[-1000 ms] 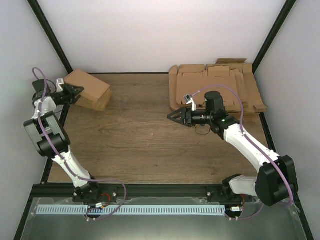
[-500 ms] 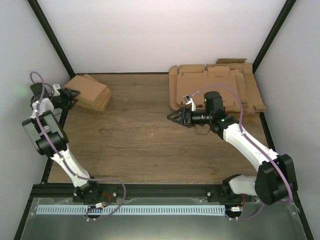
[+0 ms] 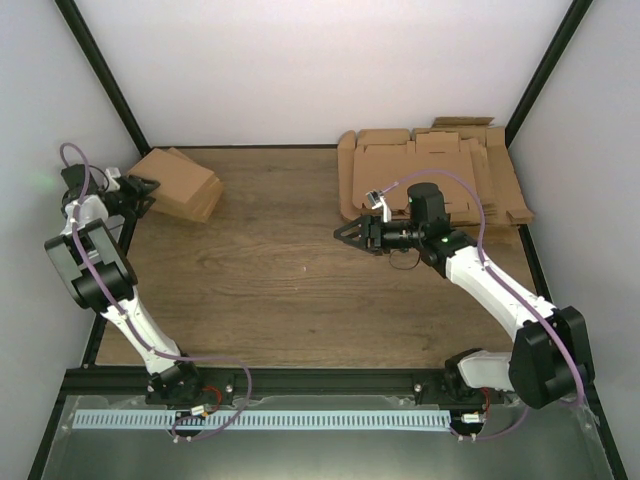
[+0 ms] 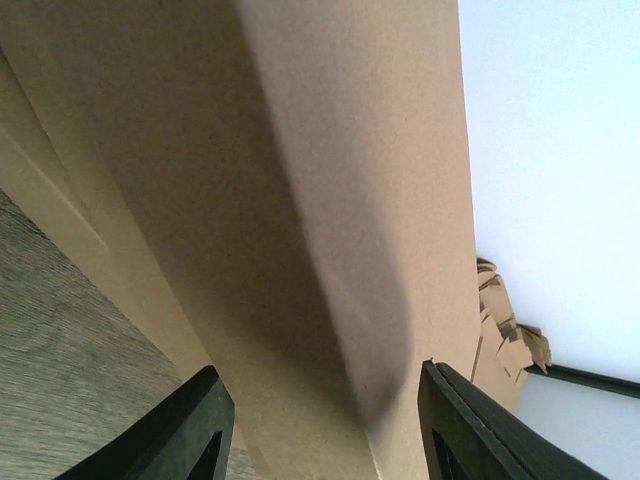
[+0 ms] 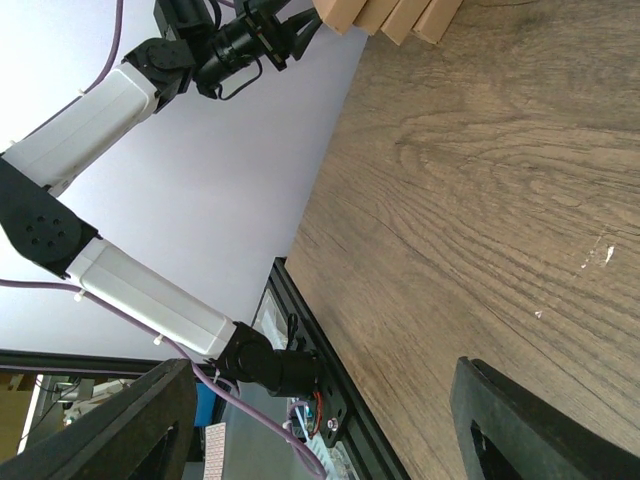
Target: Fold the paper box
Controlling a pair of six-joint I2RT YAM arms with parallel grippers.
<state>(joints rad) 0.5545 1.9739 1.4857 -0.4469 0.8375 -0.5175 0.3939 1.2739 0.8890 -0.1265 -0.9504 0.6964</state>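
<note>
From above, shows the left gripper (image 3: 143, 190) out at the far-left edge of the worktop (image 3: 290, 300), nosed up to the paper box (image 3: 178, 175) lying flat on top of a pile of small brown boxes (image 3: 203, 207) in that corner. Puts the right gripper (image 3: 343, 233) over bare wood right of centre, jaws spread and holding nothing, just in front of a stack of flat tabbed cardboard sheets (image 3: 440, 165) at the far right (well apart from the paper box).

From the left wrist, fills almost wholly with the paper box's plain brown panel, slanting up and away. Catches two dark fingers (image 4: 195, 435) at the bottom edge, one to each side of the cardboard's near end. Leaves unclear whether the jaws press the paper box or merely straddle it. Glimpses a strip of worktop at lower left and the sheet stack, small, at right.

From the right wrist, looks along the worktop between two widely parted fingers (image 5: 125, 425) with nothing between them. Picks out the left arm (image 5: 100, 95) and the pile of small brown boxes at the top edge, against the pale wall (image 5: 250, 150).
</note>
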